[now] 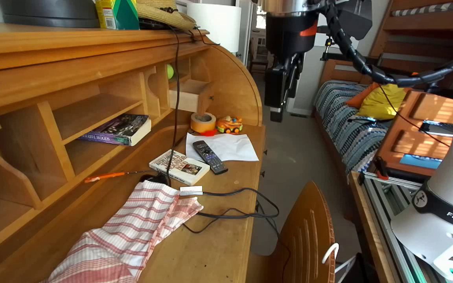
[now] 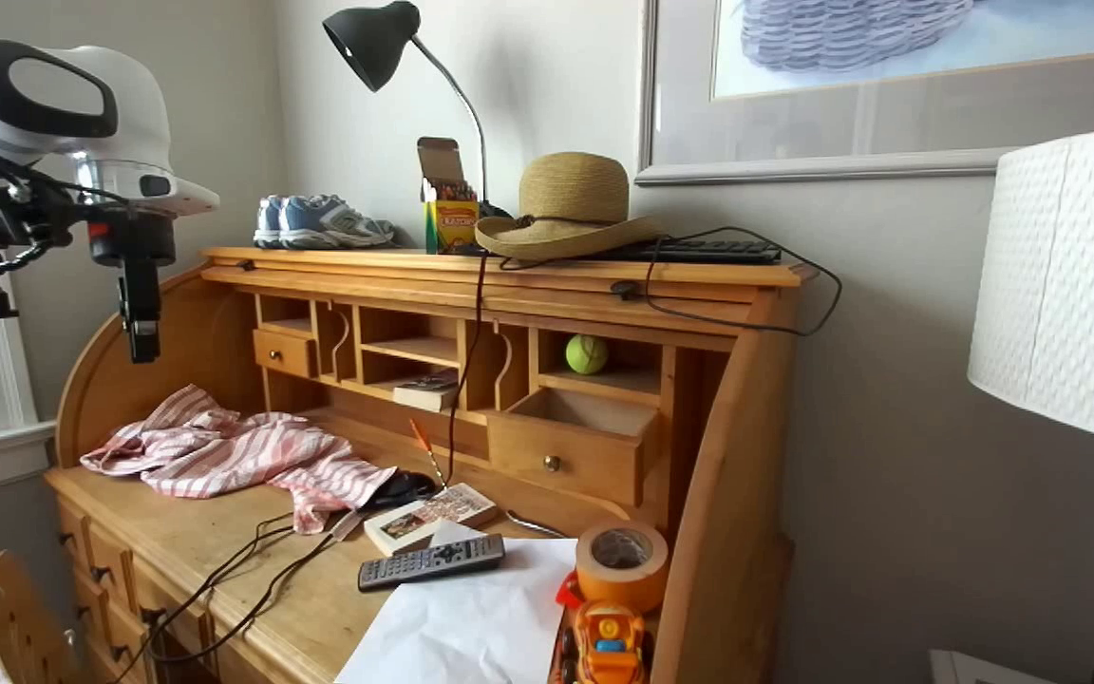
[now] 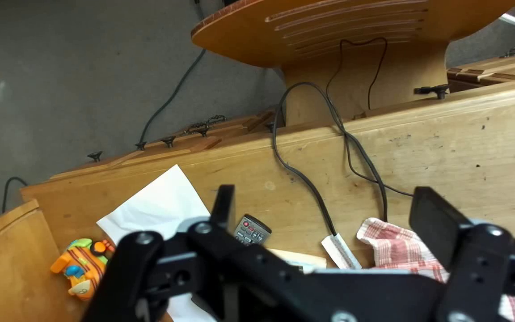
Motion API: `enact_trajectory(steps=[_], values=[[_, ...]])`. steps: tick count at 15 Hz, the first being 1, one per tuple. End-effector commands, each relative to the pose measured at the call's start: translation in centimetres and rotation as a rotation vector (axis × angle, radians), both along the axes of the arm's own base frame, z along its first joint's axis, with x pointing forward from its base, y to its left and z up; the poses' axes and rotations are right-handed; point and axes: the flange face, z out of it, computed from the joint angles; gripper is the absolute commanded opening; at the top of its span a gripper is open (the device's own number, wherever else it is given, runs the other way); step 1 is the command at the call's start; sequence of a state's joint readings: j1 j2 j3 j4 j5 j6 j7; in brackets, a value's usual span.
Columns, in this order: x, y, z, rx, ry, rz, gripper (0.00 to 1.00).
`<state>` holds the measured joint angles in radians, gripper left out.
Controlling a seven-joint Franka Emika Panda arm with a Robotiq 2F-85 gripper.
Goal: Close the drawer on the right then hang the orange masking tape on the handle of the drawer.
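The light wooden drawer (image 2: 523, 451) is pulled open at the right end of the desk's pigeonholes; its open top also shows in an exterior view (image 1: 185, 100). Its handle, a small round knob (image 2: 552, 464), sits mid-front and shows in profile in an exterior view (image 1: 211, 97). The orange masking tape (image 2: 625, 581) lies flat on the desk below the drawer, by the curved side panel; it also shows in an exterior view (image 1: 203, 125). In the wrist view tape and drawer are hidden or out of view. My gripper (image 3: 324, 197) is open and empty, high above the desk, well away from both.
An orange toy car (image 2: 609, 641) touches or nearly touches the tape. White paper (image 2: 480, 608), a remote (image 2: 431, 562), a book (image 2: 431, 518) and a striped cloth (image 2: 243, 446) lie on the desk. A black cable (image 1: 177, 78) hangs before the pigeonholes. A chair (image 1: 305, 236) stands in front.
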<state>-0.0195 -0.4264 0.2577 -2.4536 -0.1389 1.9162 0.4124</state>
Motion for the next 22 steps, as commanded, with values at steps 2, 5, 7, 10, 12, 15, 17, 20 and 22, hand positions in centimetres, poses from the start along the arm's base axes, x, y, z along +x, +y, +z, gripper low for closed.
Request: enact_trajectory(steps=[2, 5, 7, 10, 12, 15, 17, 20, 22], values=[[0.0, 0.0, 0.0, 0.0, 0.001, 0.0, 1.0], [0.9, -2.3, 1.3, 0.016, -0.008, 0.008, 1.0], [1.7, -5.1, 2.8, 0.033, -0.023, 0.013, 1.0], [2.6, -10.4, 4.3, 0.083, -0.013, 0.075, 1.0], [2.9, -13.5, 4.8, 0.095, -0.003, 0.1, 1.0], [3.3, -18.2, 5.1, 0.118, 0.011, 0.114, 1.0], [3.6, -20.7, 5.3, 0.146, 0.003, 0.126, 1.0], [3.1, -20.7, 5.4, 0.142, -0.01, 0.113, 1.0], [3.3, -20.8, 5.4, 0.142, -0.008, 0.117, 1.0]])
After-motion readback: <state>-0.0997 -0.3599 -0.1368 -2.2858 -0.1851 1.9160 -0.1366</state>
